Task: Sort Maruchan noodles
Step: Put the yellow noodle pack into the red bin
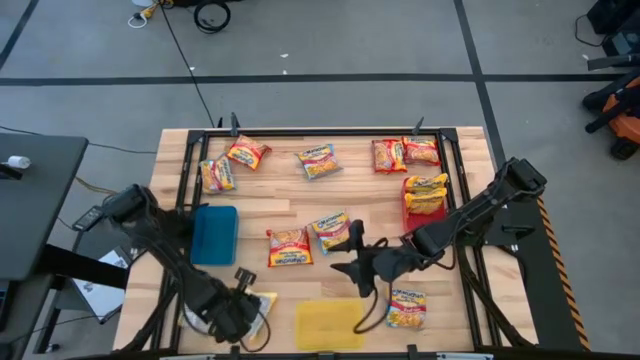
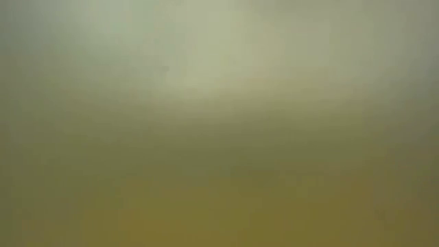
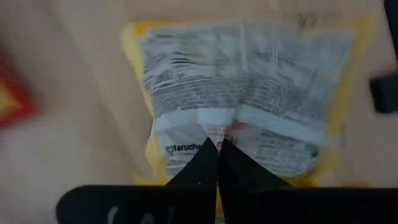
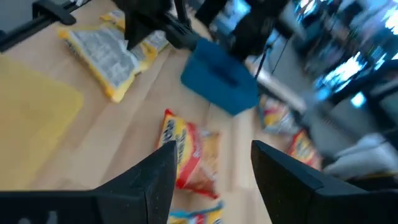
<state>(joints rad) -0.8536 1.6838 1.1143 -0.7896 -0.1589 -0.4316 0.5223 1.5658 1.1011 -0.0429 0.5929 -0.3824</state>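
Overhead arrangement, left to right. The left hand [image 1: 243, 300] sits at the near left corner of the desk [image 1: 280, 215], its fingers [image 3: 208, 168] pressed together on the edge of a yellow-bordered noodle packet [image 3: 242, 106] lying printed-back up; it is clenched on this packet, just left of the yellow tray [image 1: 328, 322]. The blue tray [image 1: 214, 234] lies beside the left arm, toward mid-desk. Two packets [image 1: 217, 174] [image 1: 247, 152] rest near the far left corner, and one [image 1: 318, 161] at far centre. A red-orange packet [image 1: 289, 246] and a blue-marked one [image 1: 331, 231] lie side by side at centre. The right hand [image 1: 352, 255] hovers over mid-desk just right of these, its fingers [image 4: 155, 180] spread apart and holding nothing; the red-orange packet shows between them in the right wrist view. Another packet [image 1: 407, 308] lies near the front edge, right of the yellow tray. Two packets [image 1: 405, 153] lie at the far right, and two yellow-orange ones [image 1: 426, 192] rest on the red tray [image 1: 408, 215]. The low view shows nothing legible.
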